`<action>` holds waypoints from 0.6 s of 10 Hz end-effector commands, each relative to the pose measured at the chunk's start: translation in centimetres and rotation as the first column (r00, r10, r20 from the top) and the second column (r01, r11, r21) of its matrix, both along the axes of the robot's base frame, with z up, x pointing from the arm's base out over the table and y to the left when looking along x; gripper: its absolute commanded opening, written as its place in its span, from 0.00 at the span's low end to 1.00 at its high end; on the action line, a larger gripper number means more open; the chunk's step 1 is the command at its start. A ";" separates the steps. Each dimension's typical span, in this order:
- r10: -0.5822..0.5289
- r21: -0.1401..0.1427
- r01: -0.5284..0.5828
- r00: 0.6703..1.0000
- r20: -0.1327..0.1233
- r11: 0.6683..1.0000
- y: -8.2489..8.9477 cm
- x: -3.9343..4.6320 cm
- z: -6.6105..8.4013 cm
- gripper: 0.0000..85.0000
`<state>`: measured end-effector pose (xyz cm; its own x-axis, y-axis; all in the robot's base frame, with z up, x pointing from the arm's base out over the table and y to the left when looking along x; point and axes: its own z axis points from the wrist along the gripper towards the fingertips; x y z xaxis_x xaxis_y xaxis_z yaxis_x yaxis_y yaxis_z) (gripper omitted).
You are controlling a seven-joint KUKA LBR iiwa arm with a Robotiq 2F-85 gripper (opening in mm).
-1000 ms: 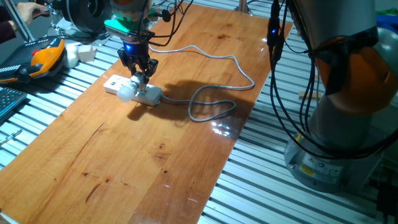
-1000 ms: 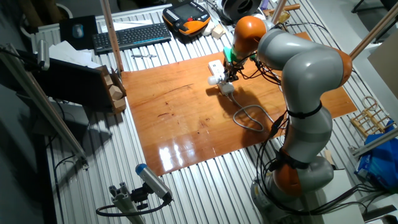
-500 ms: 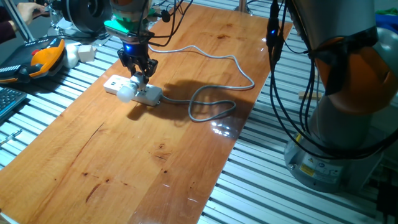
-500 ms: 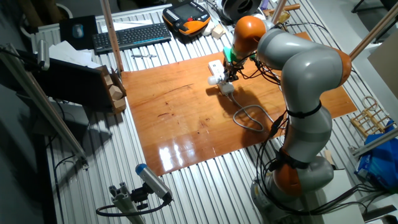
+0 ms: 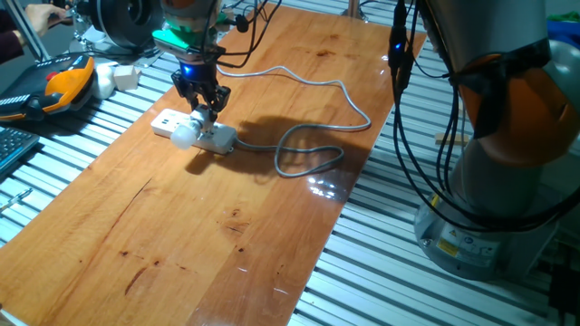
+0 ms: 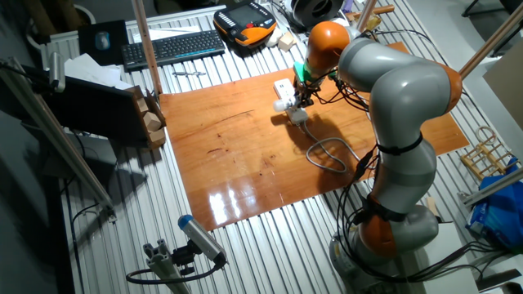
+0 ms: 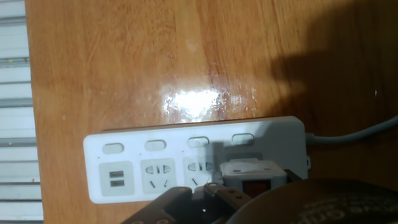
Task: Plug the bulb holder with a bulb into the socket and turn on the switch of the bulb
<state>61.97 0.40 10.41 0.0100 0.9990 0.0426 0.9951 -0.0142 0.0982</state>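
The arm reached across the wooden table (image 5: 227, 226) from its base at the near right edge, its grey and orange links arching over the board so that the wrist pointed almost straight down at the far left part of the tabletop. The gripper (image 5: 205, 109) hung directly above the socket (image 5: 193, 130), a white power strip lying flat on the wood with its grey cable (image 5: 313, 109) looping away to the right. The black fingers (image 5: 198, 95) narrowed toward their tips and met the bulb holder (image 7: 254, 175), which sat plugged into an outlet near the cable end of the strip, its red mark facing the hand camera. From the fixed views the jaws appeared drawn in close against the holder, though whether they actually pinched it could not be told. The bulb (image 5: 184, 137) stuck out sideways from the holder, over the near edge of the strip. In the other fixed view the gripper (image 6: 302, 96) stood over the same spot, with the bulb (image 6: 280, 105) showing just left of it.
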 end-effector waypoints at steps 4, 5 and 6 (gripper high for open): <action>0.008 -0.002 -0.008 1.000 0.000 1.000 0.1 0.00 0.0 0.00; 0.012 -0.003 -0.012 1.000 0.000 1.000 0.1 0.03 0.1 0.00; 0.019 -0.002 -0.019 1.000 -0.006 1.000 0.1 0.02 0.2 0.00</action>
<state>61.90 0.46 10.51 -0.0082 0.9990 0.0433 0.9960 0.0043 0.0893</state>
